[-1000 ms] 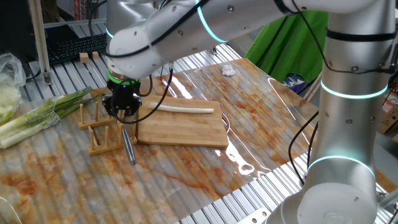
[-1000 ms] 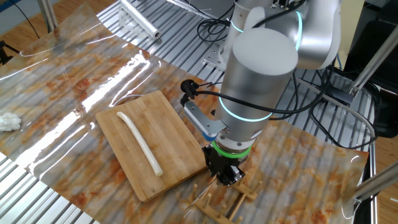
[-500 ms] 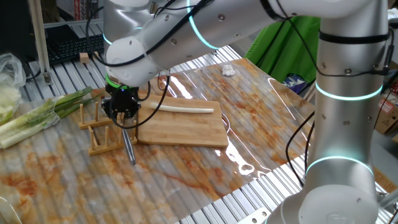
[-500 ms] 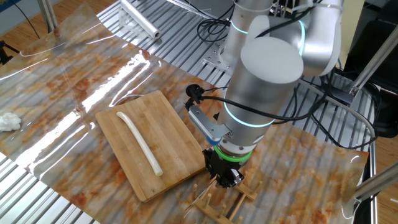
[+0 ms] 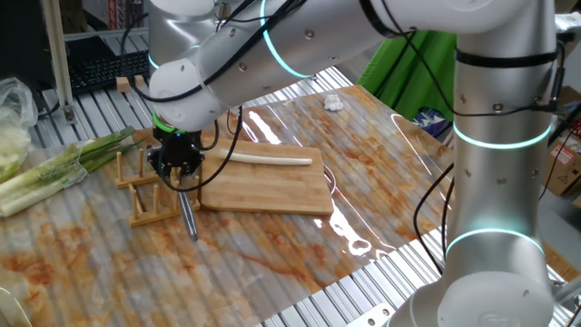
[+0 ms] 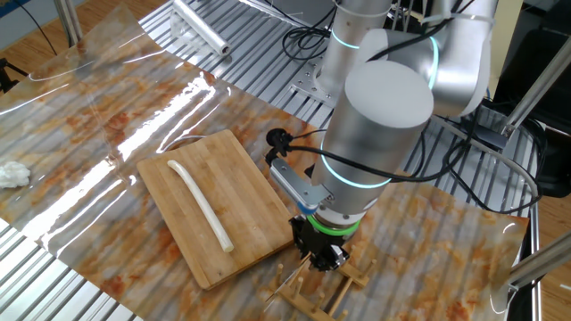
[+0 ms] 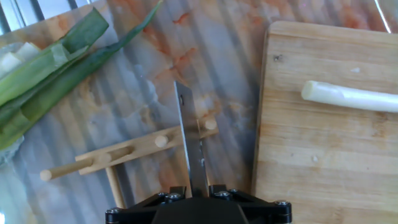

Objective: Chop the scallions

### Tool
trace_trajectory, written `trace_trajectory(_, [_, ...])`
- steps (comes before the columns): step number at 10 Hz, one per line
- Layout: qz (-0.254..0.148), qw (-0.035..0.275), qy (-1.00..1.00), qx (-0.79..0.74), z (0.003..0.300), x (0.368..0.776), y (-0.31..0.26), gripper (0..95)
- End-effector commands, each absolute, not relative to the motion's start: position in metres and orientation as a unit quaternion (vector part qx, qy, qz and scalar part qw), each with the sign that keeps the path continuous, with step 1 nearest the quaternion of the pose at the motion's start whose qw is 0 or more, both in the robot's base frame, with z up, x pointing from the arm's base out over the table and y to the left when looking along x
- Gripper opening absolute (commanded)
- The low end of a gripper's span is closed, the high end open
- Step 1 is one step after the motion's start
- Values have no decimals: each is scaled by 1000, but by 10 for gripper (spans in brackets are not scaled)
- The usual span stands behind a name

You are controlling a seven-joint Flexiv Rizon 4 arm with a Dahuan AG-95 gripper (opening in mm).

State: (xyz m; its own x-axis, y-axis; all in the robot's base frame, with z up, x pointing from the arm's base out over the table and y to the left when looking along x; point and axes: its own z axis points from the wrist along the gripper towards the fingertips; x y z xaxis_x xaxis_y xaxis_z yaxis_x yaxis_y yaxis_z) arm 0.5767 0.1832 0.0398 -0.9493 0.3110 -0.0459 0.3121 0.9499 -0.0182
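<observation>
- Right, the gripper (image 7: 199, 198) hangs low over the wooden knife rack (image 7: 134, 154), jaws clenched on the knife (image 7: 190, 142), blade pointing away crosswise to the fingers.
- The scallions (image 7: 349, 97), one pale uncut stalk, lie on the cutting board (image 7: 323, 155), just beside the blade to the hand view's right.
- The stalk's long axis runs roughly crosswise to the blade, so I'd expect a sideways carry first.
- Leafy green stalks (image 5: 56, 168) rest on the counter (image 5: 272, 245), beyond the rack.

Pale cream scallions (image 7: 351, 98), tan bamboo board (image 7: 323, 155), green leafy stalks (image 7: 43, 81), grey knife (image 7: 191, 146), rust-marbled table (image 5: 272, 254), black end effector (image 5: 175, 159)
</observation>
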Motion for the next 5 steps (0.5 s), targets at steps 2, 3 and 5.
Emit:
trace_trajectory(2, [-14, 21, 988, 155, 36, 577, 186, 190])
trace_trajectory(3, [-15, 21, 988, 155, 35, 577, 187, 190])
trace_trajectory(5, [-18, 23, 988, 149, 32, 579, 187, 190])
